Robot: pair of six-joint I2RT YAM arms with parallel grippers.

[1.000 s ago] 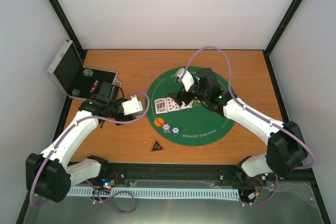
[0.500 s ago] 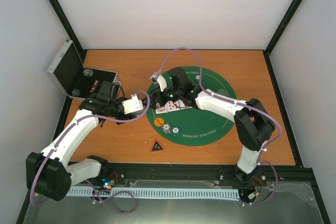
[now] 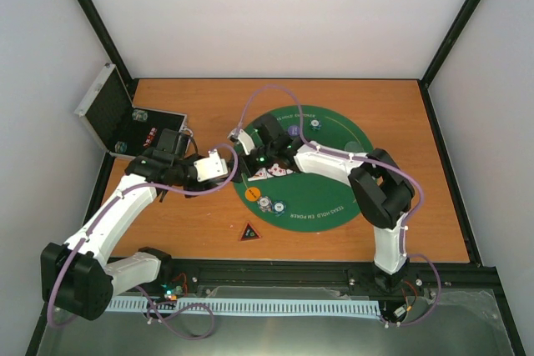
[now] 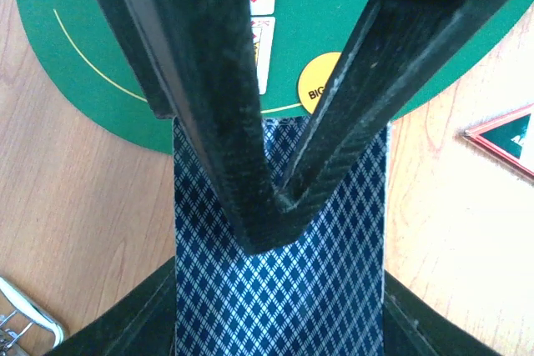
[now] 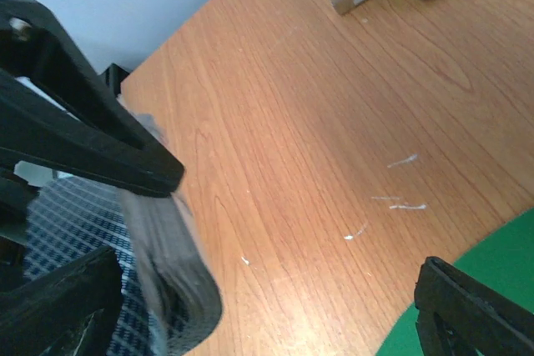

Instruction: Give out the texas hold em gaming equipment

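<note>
A deck point(image 4: 279, 302) of blue-diamond-backed cards sits clamped between the left fingers point(image 4: 125, 327), above the left rim of a round green mat point(image 3: 334, 181) left of the worktop's point(image 3: 417, 206) middle. The right fingers point(image 5: 471, 310) are spread wide beside it. Face-up cards point(image 3: 271, 172) and chips point(image 3: 271, 203) lie on the mat. A triangle point(image 3: 249, 232) lies toward the near edge, and a case point(image 3: 117, 118) at the far left corner.

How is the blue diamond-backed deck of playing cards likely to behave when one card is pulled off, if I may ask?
The blue diamond-backed deck is a stack of thin cards, so the top one probably slides off and neighbours may follow. One card is likely light and bendy; its smooth printed back could slip.
</note>
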